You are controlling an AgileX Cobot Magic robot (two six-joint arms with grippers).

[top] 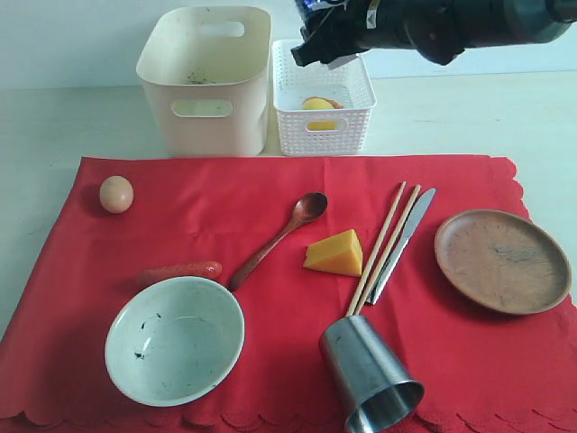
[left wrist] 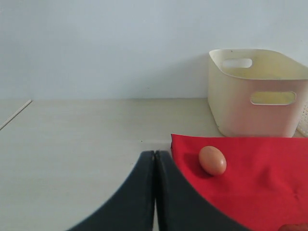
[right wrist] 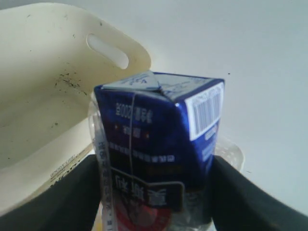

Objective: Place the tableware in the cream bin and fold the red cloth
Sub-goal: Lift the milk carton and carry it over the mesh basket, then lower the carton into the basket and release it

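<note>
Right wrist view has the right hand [right wrist: 156,192] pinching a milk carton [right wrist: 159,134] over the white perforated basket [top: 323,133], apparently to join the lemon [top: 317,104], while the left hand [left wrist: 155,192] is pressed together and the tableware [top: 174,340] lies on the red cloth [top: 270,185], 6 o'clock of the cream bin [top: 180,135].

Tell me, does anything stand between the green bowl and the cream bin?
Only the sausage, lying on the cloth just beyond the bowl; the cloth up to the cream bin is otherwise bare.
</note>
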